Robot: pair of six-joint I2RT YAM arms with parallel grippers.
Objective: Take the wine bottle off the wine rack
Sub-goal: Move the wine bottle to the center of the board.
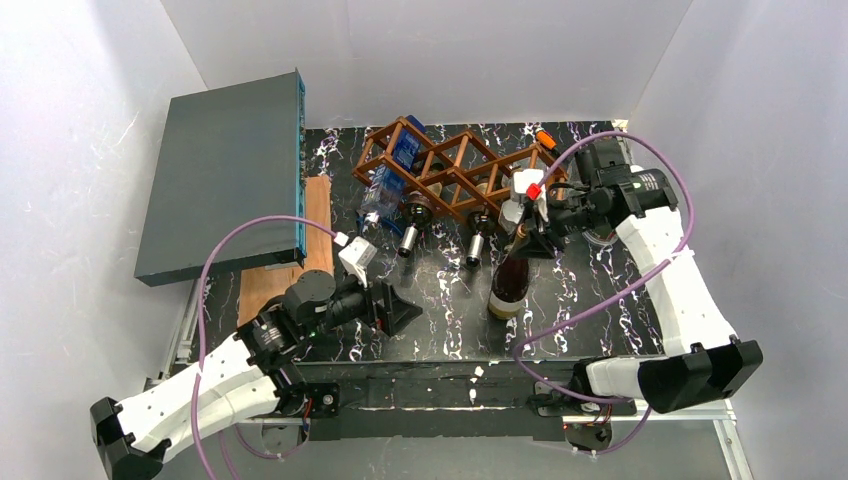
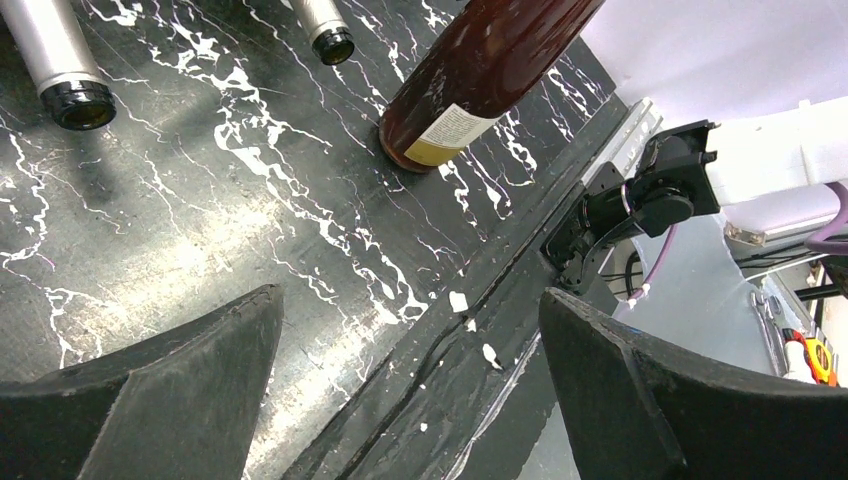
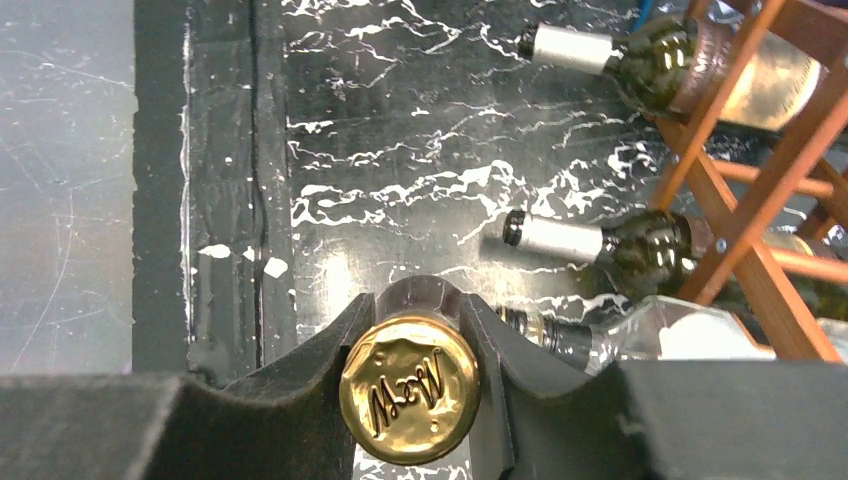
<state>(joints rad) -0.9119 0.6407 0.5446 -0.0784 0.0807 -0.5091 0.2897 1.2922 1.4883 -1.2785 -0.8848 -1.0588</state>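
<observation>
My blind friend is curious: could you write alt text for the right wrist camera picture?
The right pincer is shut on the neck of a wine bottle, seen from above by its gold embossed cap. Beyond it, on a black marbled table, other bottles lie with necks poking from a brown wooden wine rack.

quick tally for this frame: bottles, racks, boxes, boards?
Bottles: 5 (brown bottle standing, two silver-necked bottles, clear bottle, blue-labelled bottle)
Racks: 1, the wine rack
Boxes: 1, the grey box
Boards: 1, the wooden board
Total: 8
</observation>
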